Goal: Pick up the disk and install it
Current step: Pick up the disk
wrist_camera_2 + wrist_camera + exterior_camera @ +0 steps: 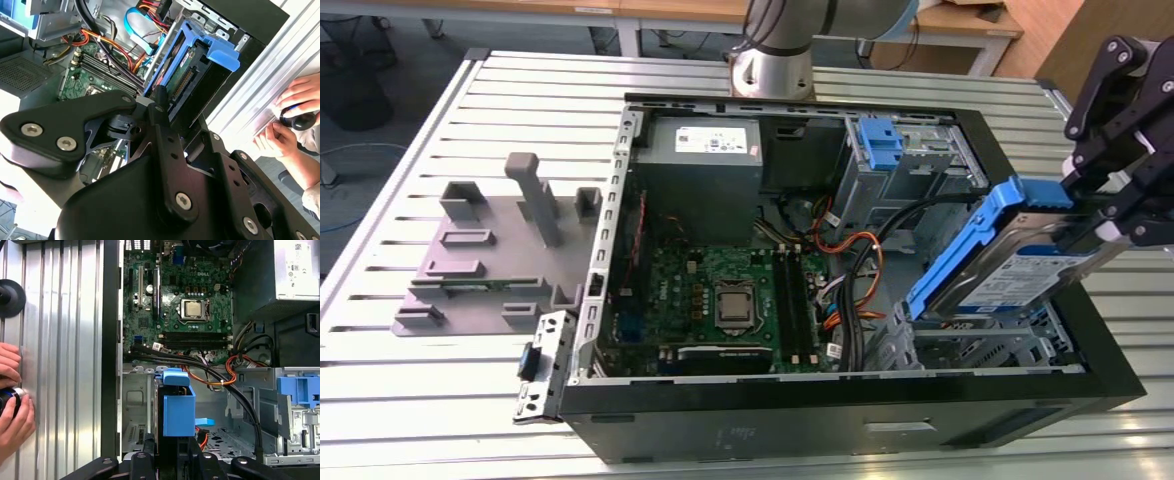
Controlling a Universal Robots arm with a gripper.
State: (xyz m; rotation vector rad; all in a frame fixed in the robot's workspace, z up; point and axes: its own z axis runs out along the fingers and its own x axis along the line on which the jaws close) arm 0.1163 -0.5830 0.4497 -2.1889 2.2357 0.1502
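1. Black metal gripper (172, 456) is clamping its fingers closed on the disk (1017, 262), a flat silver rectangular hard drive in a blue plastic carrier.
2. Disk is hanging tilted, above the grey metal drive cage (947, 345) of the open black computer case (854, 385).
3. Pick-up is looking done; the disk is not yet sitting in the cage.

Open computer case (854, 425) on slatted table (427, 400); motherboard (720, 295) inside; grey fixture (487, 255) beside it, exterior view's left.
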